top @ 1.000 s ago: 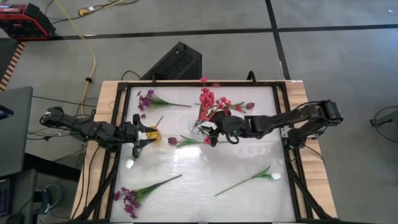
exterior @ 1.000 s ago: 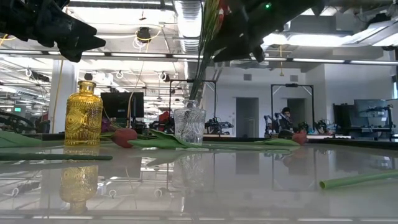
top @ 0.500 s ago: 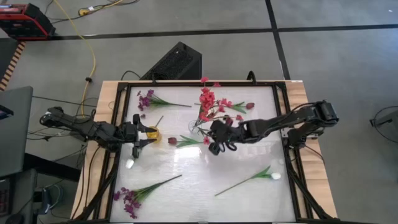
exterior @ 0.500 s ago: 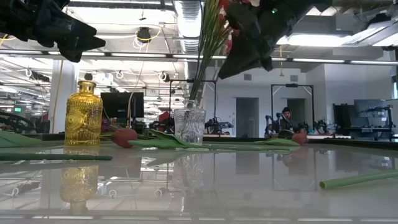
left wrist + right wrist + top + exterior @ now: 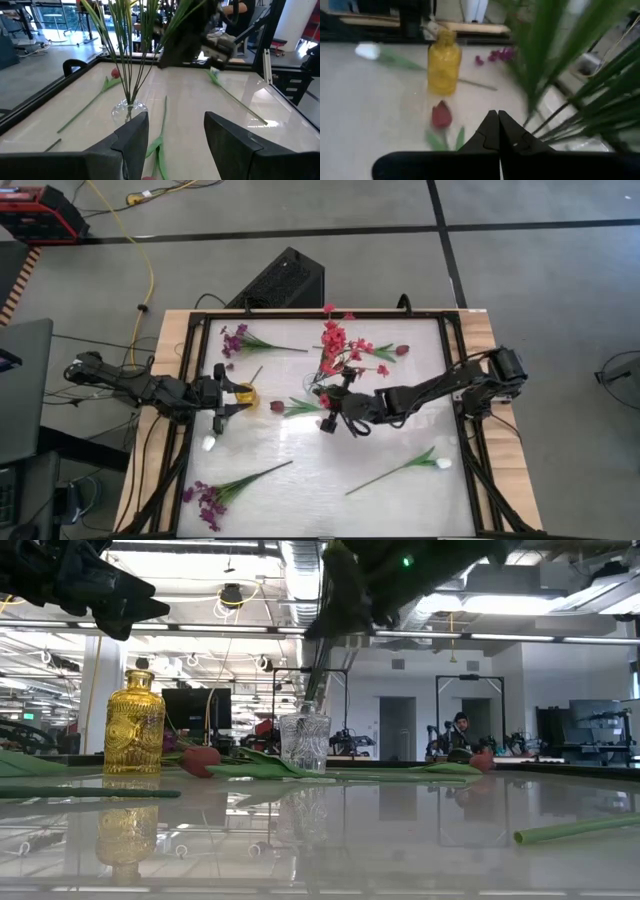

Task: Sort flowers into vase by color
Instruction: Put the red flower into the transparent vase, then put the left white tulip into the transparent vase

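The maroon-bud flower (image 5: 297, 406) lies flat on the table between the yellow bottle (image 5: 243, 394) and the clear glass vase (image 5: 304, 742) of red-pink sprigs, its stem running across the table with the bud end toward the bottle. The right gripper (image 5: 328, 419) hovers just beside its stem end, fingers pressed together and empty. It would probably do best to reopen, straddle the stem crosswise, and pinch mid-stem. The left gripper (image 5: 218, 402) waits partly open by the bottle.
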Robot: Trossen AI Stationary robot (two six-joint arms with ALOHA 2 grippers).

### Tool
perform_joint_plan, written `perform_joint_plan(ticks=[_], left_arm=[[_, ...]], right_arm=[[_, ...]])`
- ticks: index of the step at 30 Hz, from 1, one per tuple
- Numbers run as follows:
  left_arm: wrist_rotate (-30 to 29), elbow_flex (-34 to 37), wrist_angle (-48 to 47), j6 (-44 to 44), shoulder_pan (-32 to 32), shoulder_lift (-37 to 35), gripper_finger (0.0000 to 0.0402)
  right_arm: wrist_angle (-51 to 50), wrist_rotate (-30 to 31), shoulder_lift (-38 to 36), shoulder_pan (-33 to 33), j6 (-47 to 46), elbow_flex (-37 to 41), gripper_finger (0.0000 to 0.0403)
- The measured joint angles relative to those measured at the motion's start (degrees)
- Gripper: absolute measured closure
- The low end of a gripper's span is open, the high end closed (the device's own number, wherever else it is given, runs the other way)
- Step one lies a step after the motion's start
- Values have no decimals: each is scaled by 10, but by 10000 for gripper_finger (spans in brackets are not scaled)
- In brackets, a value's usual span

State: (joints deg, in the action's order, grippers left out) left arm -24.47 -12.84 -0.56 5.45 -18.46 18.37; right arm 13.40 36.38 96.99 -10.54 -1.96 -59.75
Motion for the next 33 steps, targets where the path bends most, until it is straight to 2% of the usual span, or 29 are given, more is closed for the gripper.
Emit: perform_joint_plan(ticks=[5,8,10,15,17,25,28,33], left_arm=[[-1,0,-1,-3,0,0,219],[-3,0,-1,-3,0,0,219],[-3,0,0,-3,0,0,219],[-3,0,0,-3,0,0,219],[-3,0,-1,-3,0,0,219],[-3,0,-9,-13,0,0,219],[-3,0,-13,-13,0,0,219],[-3,0,-12,-6,0,0,219]], right_arm=[[10,-5,-10,29,40,-8,382],[52,-47,-11,52,58,-15,384],[77,-80,-12,66,57,-15,384],[65,-89,-12,88,14,-15,384],[33,-117,-12,94,-2,-27,384],[-155,-296,-12,92,-54,-100,383],[-255,-322,-12,87,-77,-134,383],[-396,-322,-11,73,-107,-169,383]])
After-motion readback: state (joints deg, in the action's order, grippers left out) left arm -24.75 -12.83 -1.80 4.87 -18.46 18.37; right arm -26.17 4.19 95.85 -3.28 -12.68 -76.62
